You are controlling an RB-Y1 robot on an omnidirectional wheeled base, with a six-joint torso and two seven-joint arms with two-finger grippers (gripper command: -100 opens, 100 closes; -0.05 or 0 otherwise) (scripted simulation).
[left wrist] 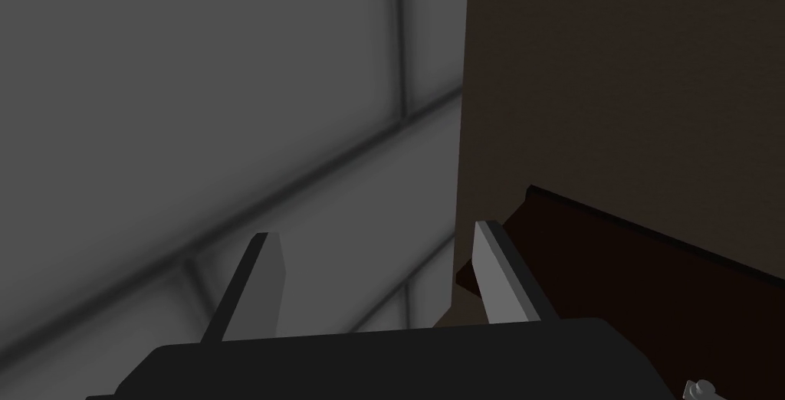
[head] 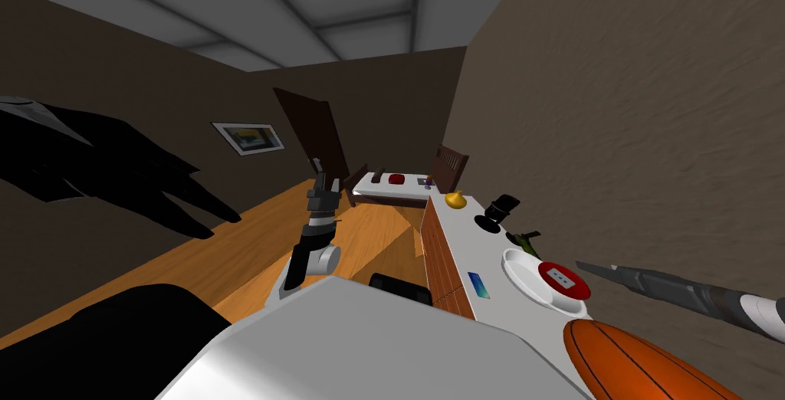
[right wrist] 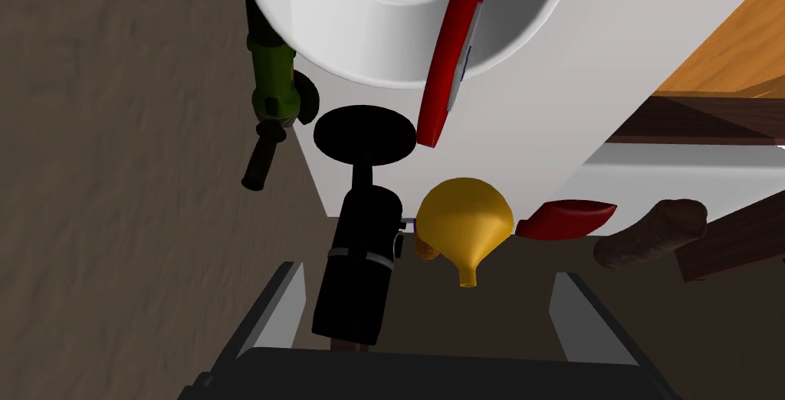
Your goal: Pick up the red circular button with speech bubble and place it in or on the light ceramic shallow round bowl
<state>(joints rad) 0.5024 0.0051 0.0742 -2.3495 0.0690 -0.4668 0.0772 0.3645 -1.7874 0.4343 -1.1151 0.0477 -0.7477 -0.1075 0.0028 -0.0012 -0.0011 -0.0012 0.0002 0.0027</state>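
Right wrist view: button (right wrist: 448, 50) in bowl (right wrist: 345, 66), beyond right gripper (right wrist: 425, 271) (spread).

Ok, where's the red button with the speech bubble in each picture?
Head view: the red button lies on the white bowl, lower right, on the white cabinet top.
Right wrist view: button edge-on across the bowl's rim, beyond the open right gripper.
Left wrist view: the open left gripper, aimed elsewhere.
Shared landmark: the yellow funnel.
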